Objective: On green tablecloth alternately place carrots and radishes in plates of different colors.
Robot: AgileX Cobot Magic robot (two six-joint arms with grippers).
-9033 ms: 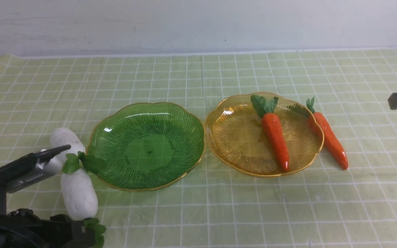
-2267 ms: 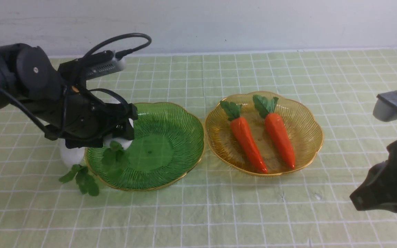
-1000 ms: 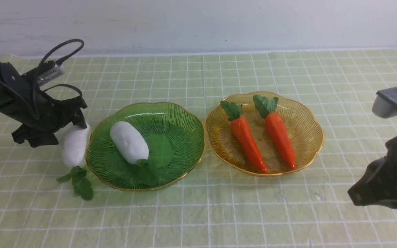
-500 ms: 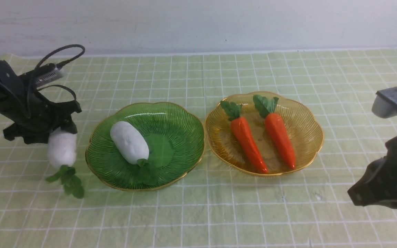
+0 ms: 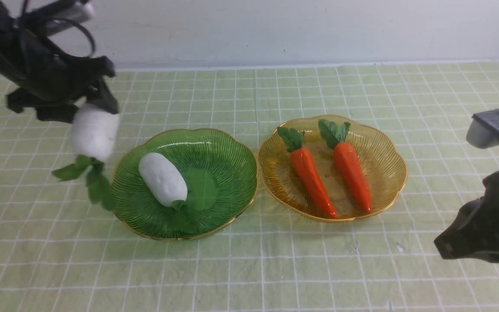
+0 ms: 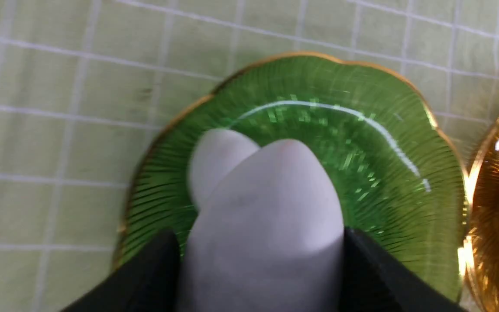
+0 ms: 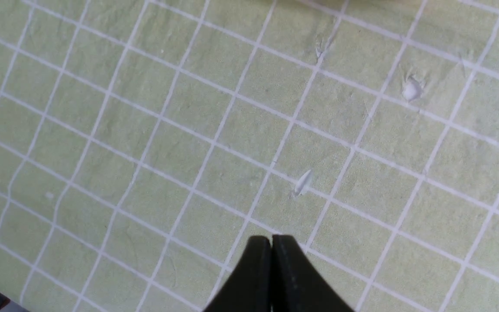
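My left gripper (image 5: 91,110) hangs above the green tablecloth (image 5: 275,268) at the left, shut on a white radish (image 5: 93,132) whose leaves (image 5: 89,177) dangle over the green plate's (image 5: 223,160) left rim. In the left wrist view the held radish (image 6: 267,225) sits between the black fingers (image 6: 154,273), above the green plate (image 6: 383,173). A second radish (image 5: 163,178) lies in that plate. The amber plate (image 5: 275,173) holds two carrots (image 5: 312,182) (image 5: 352,175). My right gripper (image 5: 479,234) hovers low at the right, shut and empty (image 7: 271,240).
A pale wall (image 5: 275,30) runs behind the cloth's far edge. The two plates stand side by side, rims almost touching. Small white nicks (image 7: 410,90) mark the cloth (image 7: 189,130) under the right gripper.
The left gripper closed on the radish lying beside the green plate and lifted it up off the cloth, slightly rightward. The right arm has moved lower and leftward in the front view.
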